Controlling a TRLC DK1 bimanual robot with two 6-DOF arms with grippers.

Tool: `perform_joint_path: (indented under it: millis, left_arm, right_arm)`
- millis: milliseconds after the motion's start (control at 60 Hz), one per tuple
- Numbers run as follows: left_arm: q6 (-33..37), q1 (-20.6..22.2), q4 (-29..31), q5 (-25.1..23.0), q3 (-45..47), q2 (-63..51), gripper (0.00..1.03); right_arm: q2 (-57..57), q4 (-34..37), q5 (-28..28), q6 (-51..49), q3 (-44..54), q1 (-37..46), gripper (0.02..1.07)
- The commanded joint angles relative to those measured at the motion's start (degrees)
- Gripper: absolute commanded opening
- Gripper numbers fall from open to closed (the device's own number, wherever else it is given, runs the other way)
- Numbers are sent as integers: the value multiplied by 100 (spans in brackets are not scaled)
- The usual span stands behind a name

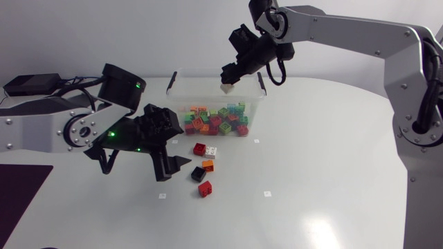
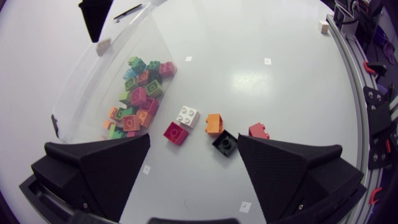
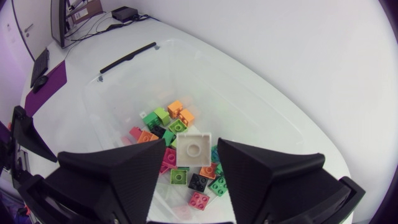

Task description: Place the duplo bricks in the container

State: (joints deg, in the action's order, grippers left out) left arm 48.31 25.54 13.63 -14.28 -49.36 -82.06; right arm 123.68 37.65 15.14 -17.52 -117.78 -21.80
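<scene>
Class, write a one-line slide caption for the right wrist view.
Right gripper over the clear container of coloured bricks, a white brick at its tip.

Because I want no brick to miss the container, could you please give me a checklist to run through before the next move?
1. white brick above the container opening: ok, the right wrist view shows it over the stored bricks.
2. right gripper holding it securely: cannot tell.
3. left gripper open and empty: ok.
4. loose bricks reachable: probably ok, five lie on the table just ahead of the left gripper.
5. Grippers well apart: ok.
6. All bricks in the container: not ok.
</scene>
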Motion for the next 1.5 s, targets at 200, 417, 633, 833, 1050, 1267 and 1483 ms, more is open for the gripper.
perform_joint_path:
  millis: [200,417,633,833,1050,1267,1483]
  left_arm:
    - [1224,4,342,-22,-196,-978,97]
    - [1813,135,580,-31,-495,-1418,96]
    - [2244,294,711,-31,-750,-1954,95]
    - [2499,338,861,-110,-970,-2235,93]
    - [2648,320,1081,-145,-1295,-2587,84]
    - [2753,329,1459,-154,-1462,-2771,71]
    - [2771,285,1810,-189,-1436,-2780,55]
  right_arm:
    - [-696,67,77,20,739,141,102]
    - [-1891,-188,323,-314,2312,115,102]
    - [-2700,-390,499,-507,3454,141,102]
    - [-3262,-566,587,-621,4465,106,102]
    - [-3675,-680,587,-542,5221,-96,102]
    - [-3667,-662,209,82,5449,-694,102]
    - [-3262,-583,-336,987,5397,-1379,102]
